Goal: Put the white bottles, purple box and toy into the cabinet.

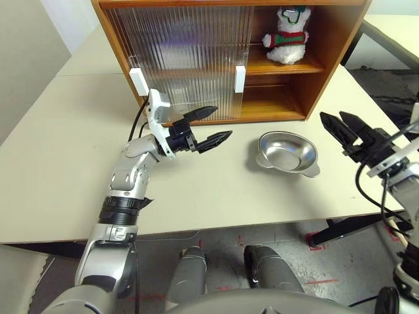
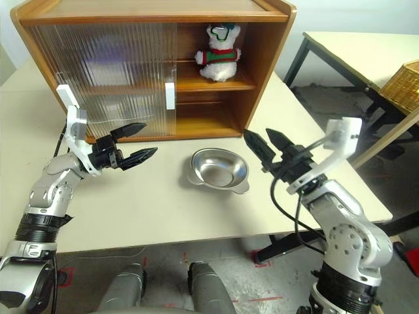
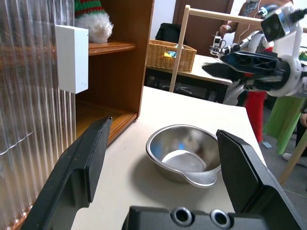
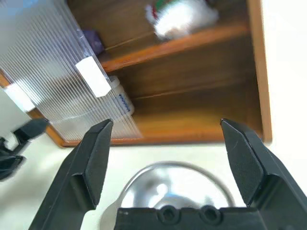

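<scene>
One cabinet [image 1: 327, 46] fills the top centre of the left eye view, its two ribbed doors [image 1: 183, 59] slid to the left half, each with one white handle. One toy [image 1: 287, 36] sits on the upper shelf in the open right half, at the top of the frame. In the right wrist view, one white bottle [image 4: 121, 99] shows behind the ribbed doors; the purple box cannot be clearly made out. One steel bowl [image 1: 287, 152] lies on the table [image 1: 59, 190], centre right. The left gripper [image 1: 206, 126], mid-frame, and the right gripper [image 1: 345, 129], at the right edge, both have released jaws and hold nothing.
</scene>
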`<move>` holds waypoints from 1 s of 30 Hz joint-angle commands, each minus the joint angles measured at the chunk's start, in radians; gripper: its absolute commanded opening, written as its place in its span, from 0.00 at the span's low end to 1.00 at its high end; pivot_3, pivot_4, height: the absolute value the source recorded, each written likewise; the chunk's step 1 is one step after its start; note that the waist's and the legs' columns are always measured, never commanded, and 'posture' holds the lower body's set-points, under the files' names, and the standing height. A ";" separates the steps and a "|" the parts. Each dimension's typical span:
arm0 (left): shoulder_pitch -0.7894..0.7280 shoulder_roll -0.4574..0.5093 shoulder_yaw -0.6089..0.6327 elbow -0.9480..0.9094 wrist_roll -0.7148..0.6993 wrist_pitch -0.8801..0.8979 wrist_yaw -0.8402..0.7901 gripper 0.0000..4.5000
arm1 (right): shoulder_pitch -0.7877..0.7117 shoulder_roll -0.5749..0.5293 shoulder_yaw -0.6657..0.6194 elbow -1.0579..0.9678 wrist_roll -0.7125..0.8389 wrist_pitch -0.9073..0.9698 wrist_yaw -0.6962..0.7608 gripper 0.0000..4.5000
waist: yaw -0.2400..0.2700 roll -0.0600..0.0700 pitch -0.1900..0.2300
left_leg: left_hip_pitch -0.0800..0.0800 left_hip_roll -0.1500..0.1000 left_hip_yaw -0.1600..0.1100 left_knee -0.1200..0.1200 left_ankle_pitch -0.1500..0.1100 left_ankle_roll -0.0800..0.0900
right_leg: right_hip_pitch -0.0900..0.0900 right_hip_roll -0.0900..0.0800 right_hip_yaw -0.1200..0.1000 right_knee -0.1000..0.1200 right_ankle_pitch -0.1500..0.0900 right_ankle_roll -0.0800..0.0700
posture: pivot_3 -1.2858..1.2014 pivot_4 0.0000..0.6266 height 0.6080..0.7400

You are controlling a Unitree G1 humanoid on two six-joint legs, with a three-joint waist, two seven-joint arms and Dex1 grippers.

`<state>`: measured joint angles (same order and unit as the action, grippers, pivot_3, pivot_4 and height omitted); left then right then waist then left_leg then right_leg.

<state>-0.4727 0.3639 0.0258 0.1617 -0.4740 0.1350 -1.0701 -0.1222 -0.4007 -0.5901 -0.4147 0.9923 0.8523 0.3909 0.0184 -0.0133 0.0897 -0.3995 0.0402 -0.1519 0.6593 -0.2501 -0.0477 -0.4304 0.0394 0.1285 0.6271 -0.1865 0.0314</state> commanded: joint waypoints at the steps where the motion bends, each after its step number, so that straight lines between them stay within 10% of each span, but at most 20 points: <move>1: 0.006 0.003 0.001 0.010 0.001 -0.002 -0.003 1.00 | 0.026 -0.001 -0.043 0.029 0.159 0.067 -0.065 0.99 | 0.000 0.000 0.001 | 0.000 0.000 0.000 0.000 -0.002 -0.003 | 0.000 0.000 0.000 0.000 0.000 0.000 | 0.52 0.22 1.00; 12: 0.031 0.009 0.004 -0.017 -0.002 0.000 0.009 1.00 | 0.179 0.001 -0.104 0.200 0.713 0.090 -0.353 0.99 | 0.008 0.005 0.011 | -0.011 0.001 -0.005 -0.003 -0.002 0.001 | -0.007 -0.001 0.000 -0.008 -0.005 0.001 | 0.52 0.24 1.00; 30: 0.030 0.009 0.000 -0.014 0.002 -0.009 0.011 1.00 | 0.415 -0.046 0.056 0.118 0.980 0.047 -0.417 0.99 | 0.015 0.005 0.011 | -0.017 0.000 -0.001 0.001 -0.006 0.003 | -0.008 0.000 -0.001 -0.006 -0.009 0.003 | 0.53 0.21 1.00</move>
<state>-0.4476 0.3730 0.0273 0.1546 -0.4741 0.1327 -1.0552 0.2884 -0.4470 -0.5550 -0.2742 1.9573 0.9176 -0.0034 0.0338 -0.0087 0.1010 -0.4167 0.0400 -0.1523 0.6603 -0.2564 -0.0447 -0.4381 0.0393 0.1272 0.6209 -0.1956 0.0347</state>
